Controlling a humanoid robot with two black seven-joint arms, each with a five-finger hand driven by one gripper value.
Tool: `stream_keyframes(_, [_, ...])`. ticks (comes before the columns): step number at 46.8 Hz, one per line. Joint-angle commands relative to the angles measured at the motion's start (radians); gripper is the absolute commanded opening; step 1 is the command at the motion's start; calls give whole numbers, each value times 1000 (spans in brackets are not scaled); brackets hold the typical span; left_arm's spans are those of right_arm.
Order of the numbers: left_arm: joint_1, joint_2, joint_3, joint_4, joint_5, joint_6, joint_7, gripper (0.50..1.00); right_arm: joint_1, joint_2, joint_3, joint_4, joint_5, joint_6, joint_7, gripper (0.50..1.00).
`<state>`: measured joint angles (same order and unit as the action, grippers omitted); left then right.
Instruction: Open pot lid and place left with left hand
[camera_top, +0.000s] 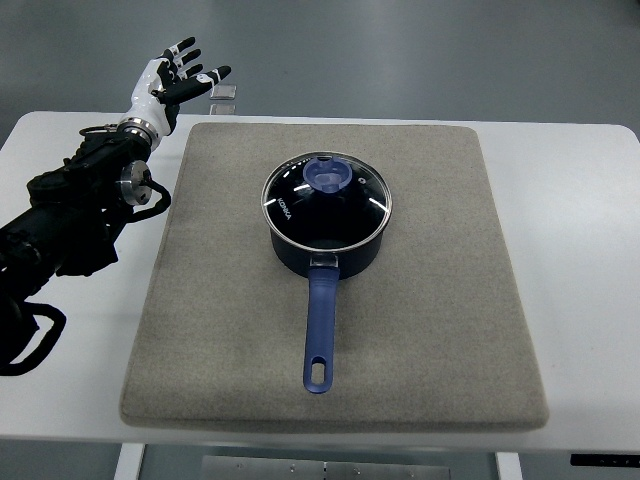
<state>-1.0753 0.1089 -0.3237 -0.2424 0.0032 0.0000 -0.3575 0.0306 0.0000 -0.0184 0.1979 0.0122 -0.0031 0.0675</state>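
Task not yet started: glass lid (327, 198) seated on pot (325, 245), left robot hand (178, 76) released, fingers spread, well apart at surface (70, 140) far-left corner.

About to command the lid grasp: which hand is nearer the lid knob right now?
Left. The left hand hangs open off the mat's far left corner, well away from the lid knob on the pot. The right hand is out of view, so only the left can be placed.

A lab-like test setup: a plain white table (575, 190) with a grey mat (440, 330) over bare grey floor (400, 50).
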Motion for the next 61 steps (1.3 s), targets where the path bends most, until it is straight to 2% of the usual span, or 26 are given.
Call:
stream_keyframes(1, [0,0,0,0,0,0,0,926,0,0,0,0,0,0,0,917])
stream_keyframes(47, [0,0,0,-2,0,0,0,926,0,0,0,0,0,0,0,917])
stream_keyframes(61, [-2,0,0,0,3,0,0,956,0,0,0,0,0,0,0,917])
